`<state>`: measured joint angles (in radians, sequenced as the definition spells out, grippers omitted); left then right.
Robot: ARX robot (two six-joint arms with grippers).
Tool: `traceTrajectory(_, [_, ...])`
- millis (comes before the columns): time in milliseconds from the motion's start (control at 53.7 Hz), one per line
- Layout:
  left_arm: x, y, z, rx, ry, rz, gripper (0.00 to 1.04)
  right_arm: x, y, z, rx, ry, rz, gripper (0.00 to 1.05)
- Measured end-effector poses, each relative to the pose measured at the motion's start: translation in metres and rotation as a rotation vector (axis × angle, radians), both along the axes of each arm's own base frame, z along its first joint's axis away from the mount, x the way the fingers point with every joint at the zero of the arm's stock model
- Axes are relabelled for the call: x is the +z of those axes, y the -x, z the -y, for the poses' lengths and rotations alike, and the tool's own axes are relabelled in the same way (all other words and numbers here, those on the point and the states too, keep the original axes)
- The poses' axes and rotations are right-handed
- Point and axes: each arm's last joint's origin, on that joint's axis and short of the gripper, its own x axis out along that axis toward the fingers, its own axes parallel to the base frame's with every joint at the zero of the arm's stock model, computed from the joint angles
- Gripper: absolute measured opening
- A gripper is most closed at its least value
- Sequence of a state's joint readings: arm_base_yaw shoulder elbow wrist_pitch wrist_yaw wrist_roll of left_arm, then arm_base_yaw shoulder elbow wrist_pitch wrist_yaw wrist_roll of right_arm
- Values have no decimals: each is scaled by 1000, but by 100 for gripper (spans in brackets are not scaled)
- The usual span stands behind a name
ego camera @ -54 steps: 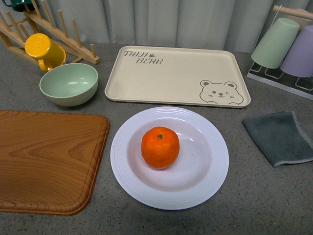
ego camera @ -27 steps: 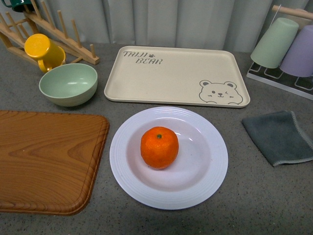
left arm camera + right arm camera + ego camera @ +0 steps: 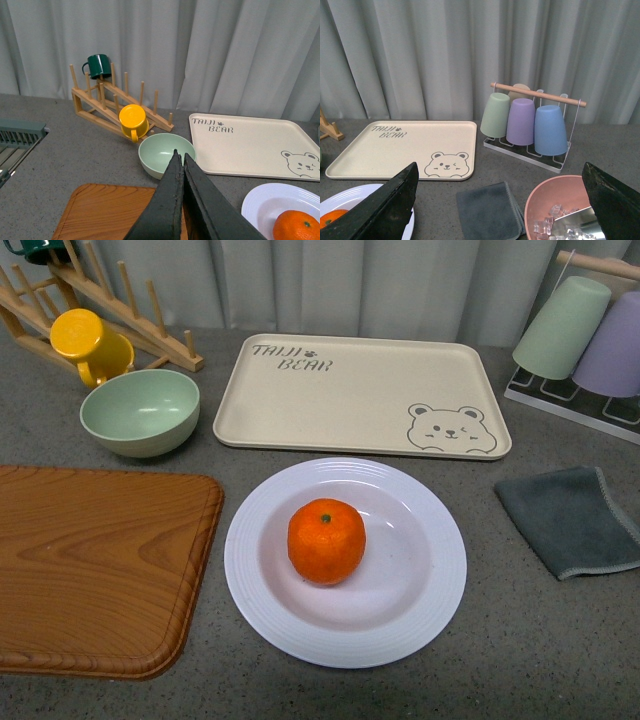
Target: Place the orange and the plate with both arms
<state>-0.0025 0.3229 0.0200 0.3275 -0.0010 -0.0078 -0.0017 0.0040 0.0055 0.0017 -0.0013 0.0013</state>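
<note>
Orange: noted in the well of the white plate, slightly left of its centre, green stem dot facing up, well apart from both grippers. Found the plate flat on the grey countertop, just in front of the beige bear tray and apart from it. Saw the wooden cutting board just left of the plate, with a narrow strip of counter between them, and the folded grey cloth to its right, further off. Saw the pale green bowl behind the board, beside the tray's left edge, and the yellow mug hung on the wooden peg rack just behind the bowl. Made out a green cup and a purple cup upside down on the wire stand at the far right.

Saw the left gripper with its dark fingers pressed together tip to tip, nothing held between them, its tips showing against the green bowl's near rim in the left wrist view. Saw the right gripper spread wide and empty, fingers at either edge of the right wrist view, with the cloth and a pink bowl of clear cubes showing in the gap.
</note>
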Motion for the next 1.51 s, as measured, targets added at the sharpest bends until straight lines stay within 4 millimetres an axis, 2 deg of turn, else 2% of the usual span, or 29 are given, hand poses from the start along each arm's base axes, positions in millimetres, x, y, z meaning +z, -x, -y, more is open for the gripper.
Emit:
traceTrajectory(391, [-1, 10, 0, 0, 0, -1, 4, 0, 0, 0, 0, 0, 0, 96])
traceTrajectory(540, [-4, 21, 0, -1, 0, -7, 5, 0, 0, 0, 0, 0, 0, 96])
traceTrajectory(820, [-4, 21, 0, -1, 0, -7, 53, 0, 0, 0, -2, 0, -2, 96])
traceTrajectory(931, [-4, 21, 0, -1, 0, -8, 71, -4, -2, -3, -37, 104, -152, 96])
traceTrajectory(1099, [-4, 21, 0, -1, 0, -8, 99, -4, -8, -7, 30, 145, -200, 96])
traceTrajectory(1285, [-4, 21, 0, -1, -2, -8, 98, 3, -23, -14, 113, 111, -248, 96])
traceTrajectory(1416, [-4, 21, 0, -1, -2, -8, 98, 9, -46, -16, 183, 27, -305, 96])
traceTrajectory(1509, [-4, 21, 0, -1, -2, -8, 98, 2, -68, -14, 243, -61, -410, 96])
